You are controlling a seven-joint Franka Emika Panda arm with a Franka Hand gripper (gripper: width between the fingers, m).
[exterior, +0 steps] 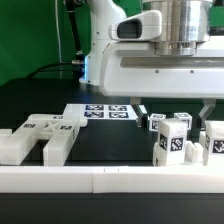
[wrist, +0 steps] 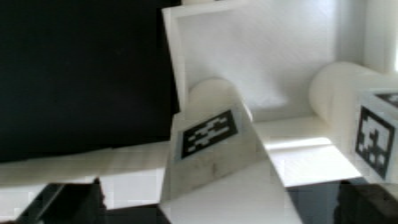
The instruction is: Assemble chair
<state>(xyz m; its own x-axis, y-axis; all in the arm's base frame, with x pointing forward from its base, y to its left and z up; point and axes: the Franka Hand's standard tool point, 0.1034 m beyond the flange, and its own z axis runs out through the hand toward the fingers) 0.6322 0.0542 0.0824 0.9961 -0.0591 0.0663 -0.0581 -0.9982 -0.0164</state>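
The chair is in loose white parts with black-and-white tags. In the exterior view a wide slotted piece (exterior: 36, 137) lies at the left, and several upright blocks (exterior: 171, 138) stand at the right, one more at the edge (exterior: 215, 141). My gripper (exterior: 175, 112) hangs just above those right-hand blocks, fingers spread wide and holding nothing. In the wrist view a tagged block (wrist: 214, 132) rises between the dark fingertips (wrist: 64, 205), with no contact showing. A second tagged piece (wrist: 361, 108) stands beside it. My gripper (wrist: 217, 206) is open.
The marker board (exterior: 110, 112) lies on the black table behind the parts. A long white border rail (exterior: 110, 181) runs along the front edge. A green backdrop stands behind the arm. A plain white slab (wrist: 235, 50) lies beyond the blocks in the wrist view.
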